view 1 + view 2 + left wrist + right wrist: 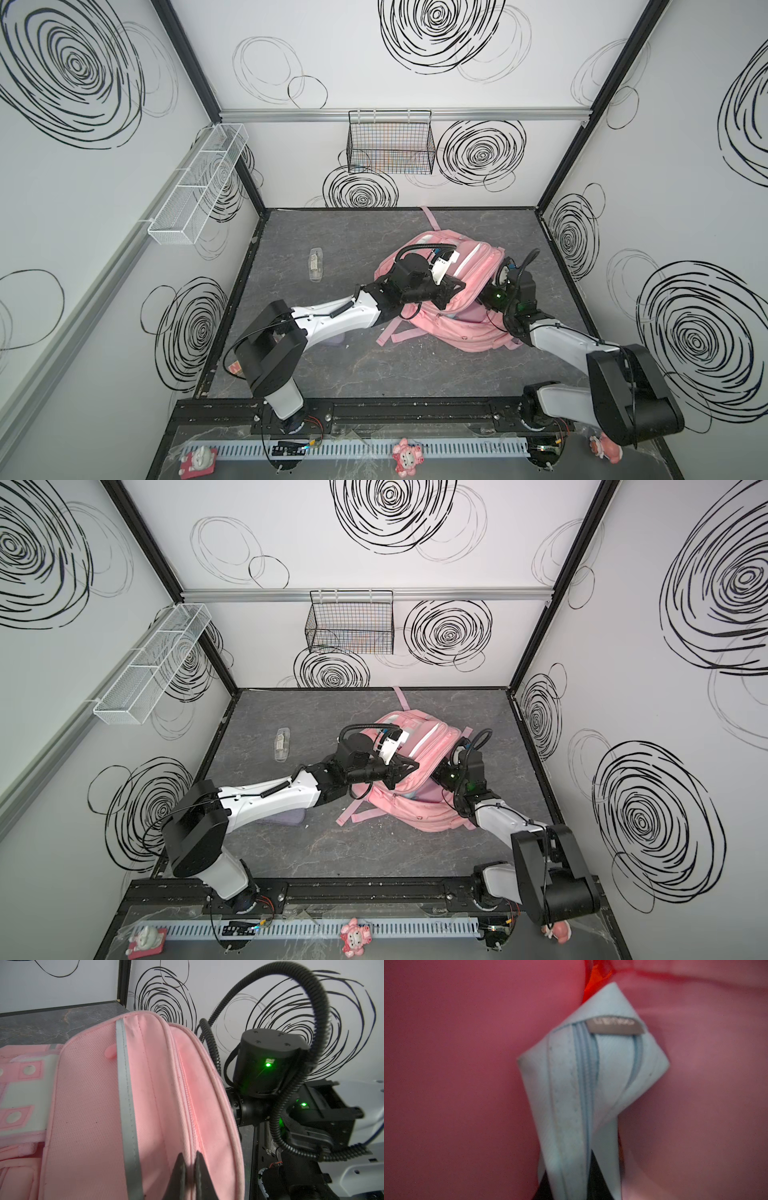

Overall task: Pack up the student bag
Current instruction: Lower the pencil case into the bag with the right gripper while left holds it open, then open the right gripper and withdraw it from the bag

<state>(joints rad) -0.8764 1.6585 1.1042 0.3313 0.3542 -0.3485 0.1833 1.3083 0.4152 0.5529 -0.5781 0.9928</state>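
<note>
Pink student bag point(465, 332), lying on the desk point(374, 374), enclosing the right fingers point(598, 1180), which are clamping a pale blue pouch point(591, 1064); left fingers point(176, 1178) are pinching shut on its zip edge. Likely risk: edge slipping free, mouth collapsing, pouch snagging.

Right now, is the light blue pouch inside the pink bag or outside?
Inside: in the right wrist view, the pink bag surrounds the pouch.

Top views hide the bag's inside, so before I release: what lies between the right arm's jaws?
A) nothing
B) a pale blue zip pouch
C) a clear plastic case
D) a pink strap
B: the right wrist view shows the pale blue zip pouch running down between the jaws of the right gripper, inside the pink student bag.
</note>
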